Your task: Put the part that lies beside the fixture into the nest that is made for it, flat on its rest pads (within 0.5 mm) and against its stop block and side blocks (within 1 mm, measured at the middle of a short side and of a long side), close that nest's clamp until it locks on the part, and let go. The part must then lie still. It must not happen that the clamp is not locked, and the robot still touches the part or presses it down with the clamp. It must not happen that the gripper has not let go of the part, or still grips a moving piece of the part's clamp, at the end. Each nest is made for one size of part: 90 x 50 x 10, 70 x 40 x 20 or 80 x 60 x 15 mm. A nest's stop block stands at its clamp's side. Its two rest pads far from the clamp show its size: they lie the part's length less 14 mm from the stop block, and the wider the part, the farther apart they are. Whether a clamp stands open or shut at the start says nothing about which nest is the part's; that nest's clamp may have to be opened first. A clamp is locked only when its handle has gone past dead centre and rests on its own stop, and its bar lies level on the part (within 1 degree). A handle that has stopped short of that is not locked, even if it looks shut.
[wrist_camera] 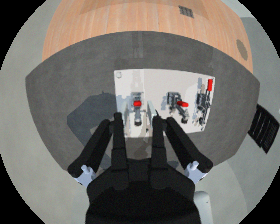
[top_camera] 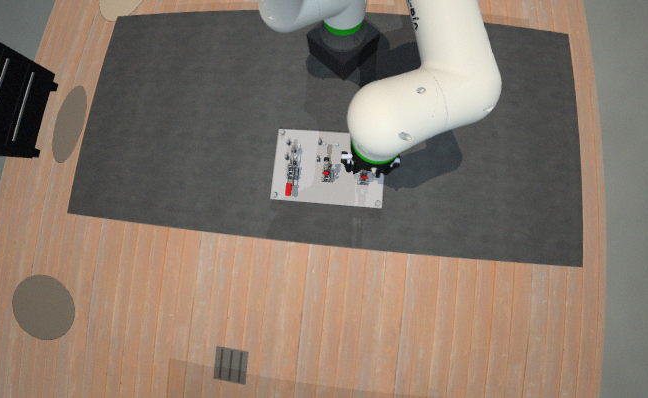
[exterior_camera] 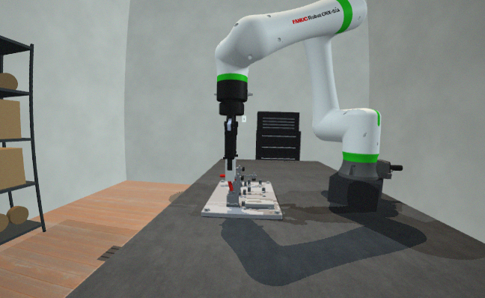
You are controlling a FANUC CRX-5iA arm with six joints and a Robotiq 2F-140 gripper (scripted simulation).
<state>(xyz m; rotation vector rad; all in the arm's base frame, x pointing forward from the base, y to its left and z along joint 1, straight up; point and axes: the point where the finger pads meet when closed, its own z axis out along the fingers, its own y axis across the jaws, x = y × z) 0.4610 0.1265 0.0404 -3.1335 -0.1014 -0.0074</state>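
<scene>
The pale fixture plate [top_camera: 332, 168] lies on the dark mat and carries three nests, each with a red-handled toggle clamp. My gripper [exterior_camera: 230, 166] hangs straight down over the right nest's clamp, just above its red handle [exterior_camera: 233, 185], which stands up. In the wrist view the fingers stand a little apart, with that red handle [wrist_camera: 138, 104] showing in the gap below them and nothing held. A flat grey part [exterior_camera: 257, 204] lies in that nest, nearest the exterior camera. In the top view the arm hides it.
The middle clamp [top_camera: 326, 173] also has its red handle raised. The left clamp's handle [top_camera: 288, 189] lies down flat. The robot base [exterior_camera: 356, 187] stands behind the plate. A black cabinet [exterior_camera: 278, 135] and a shelf rack [exterior_camera: 4, 142] stand off the table.
</scene>
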